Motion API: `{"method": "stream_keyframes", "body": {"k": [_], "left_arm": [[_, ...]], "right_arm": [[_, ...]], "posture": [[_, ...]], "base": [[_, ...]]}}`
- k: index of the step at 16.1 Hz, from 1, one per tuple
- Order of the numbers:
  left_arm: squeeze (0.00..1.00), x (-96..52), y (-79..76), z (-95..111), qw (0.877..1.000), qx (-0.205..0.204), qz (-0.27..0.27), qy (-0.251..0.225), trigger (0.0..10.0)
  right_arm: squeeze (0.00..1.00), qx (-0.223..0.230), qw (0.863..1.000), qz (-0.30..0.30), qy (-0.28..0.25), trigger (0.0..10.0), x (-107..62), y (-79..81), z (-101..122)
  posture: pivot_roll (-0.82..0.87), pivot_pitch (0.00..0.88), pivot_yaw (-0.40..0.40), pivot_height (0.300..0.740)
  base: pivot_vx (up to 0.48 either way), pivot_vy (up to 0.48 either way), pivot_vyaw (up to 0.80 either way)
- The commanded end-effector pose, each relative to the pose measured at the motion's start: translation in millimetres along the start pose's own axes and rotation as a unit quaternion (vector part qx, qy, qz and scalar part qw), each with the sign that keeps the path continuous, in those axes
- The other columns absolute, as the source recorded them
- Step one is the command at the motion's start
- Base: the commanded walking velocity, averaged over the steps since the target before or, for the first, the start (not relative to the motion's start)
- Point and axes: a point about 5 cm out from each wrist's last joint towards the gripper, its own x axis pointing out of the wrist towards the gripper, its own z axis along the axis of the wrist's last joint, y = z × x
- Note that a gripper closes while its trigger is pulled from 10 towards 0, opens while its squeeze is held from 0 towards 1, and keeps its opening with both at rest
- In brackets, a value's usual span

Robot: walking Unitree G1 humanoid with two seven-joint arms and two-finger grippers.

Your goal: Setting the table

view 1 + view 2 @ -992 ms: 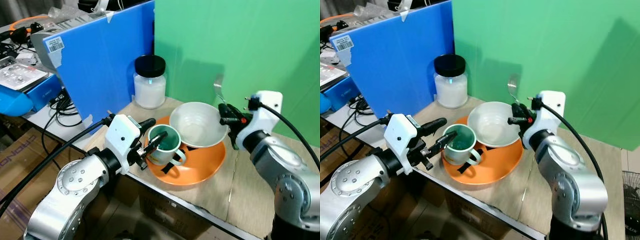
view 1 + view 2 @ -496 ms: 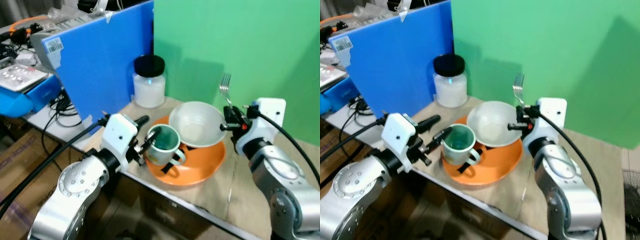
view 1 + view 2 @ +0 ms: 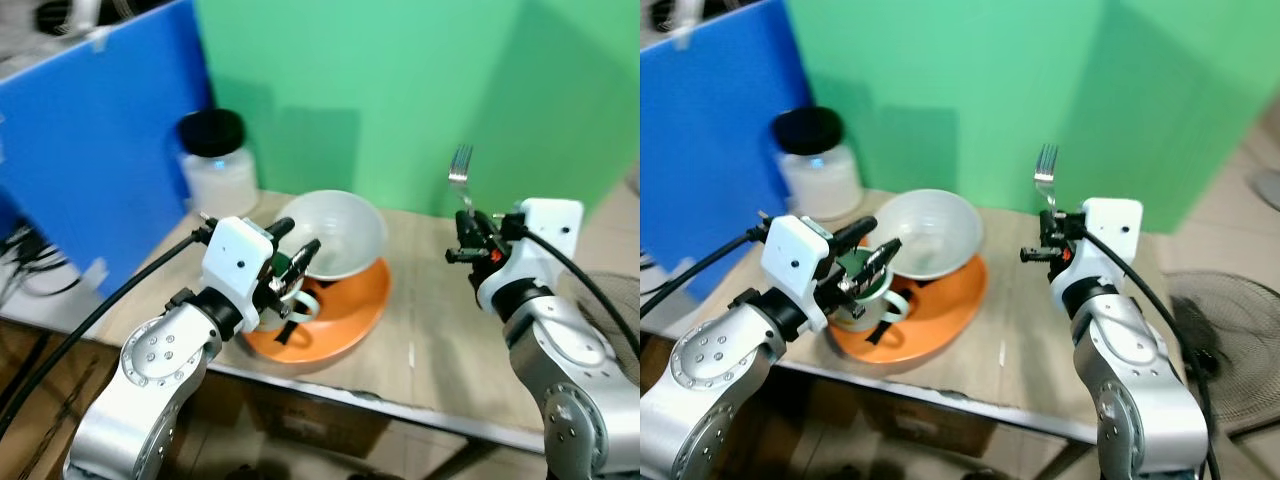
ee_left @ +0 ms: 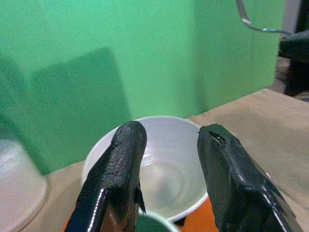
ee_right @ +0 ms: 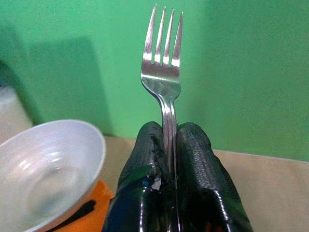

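Two risks we judged: our right tool, pinching the fork upright beside the bowl, could drop it, and our open left tool could tip the mug.

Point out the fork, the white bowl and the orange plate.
fork [image 5: 162, 79]: right wrist view, on the neck just below the tines, above the right claw's grip.
white bowl [image 3: 345, 232]: left eye view, on its inner wall.
orange plate [image 3: 352, 312]: left eye view, on the bare rim nearest the robot.
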Motion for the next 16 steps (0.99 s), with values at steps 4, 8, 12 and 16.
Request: {"method": "stream_keyframes", "body": {"k": [4, 8, 12, 16], "left_arm": [[0.0, 0.4, 1.2, 5.1, 1.0, -0.001, 0.018, -0.012, 10.0], [0.0, 0.7, 7.5, 4.4, 0.998, -0.005, 0.057, -0.011, 10.0], [0.0, -4.0, 27.3, -6.5, 0.988, -0.012, 0.156, 0.011, 10.0], [0.0, -7.7, 27.5, -13.4, 0.985, -0.017, 0.167, 0.022, 10.0]], "right_arm": [[0.0, -0.005, 1.0, -0.01, -0.006, 10.0, -3.5, 0.1, 3.9], [0.0, -0.006, 1.0, -0.009, 0.014, 10.0, -3.8, 1.4, -1.4], [0.0, -0.007, 0.999, -0.024, 0.031, 10.0, -9.2, -3.3, -10.9], [0.0, 0.006, 0.999, -0.023, 0.033, 10.0, -27.7, -12.5, -18.0]], "posture": [[0.12, 0.0, 0.0, 0.74], [0.12, 0.0, -0.002, 0.74], [0.12, 0.0, 0.0, 0.74], [0.12, 0.0, 0.005, 0.74]], "base": [[0.0, 0.0, -0.8], [0.0, 0.0, -0.8], [0.0, 0.0, -0.8], [0.0, 0.0, -0.8]]}}
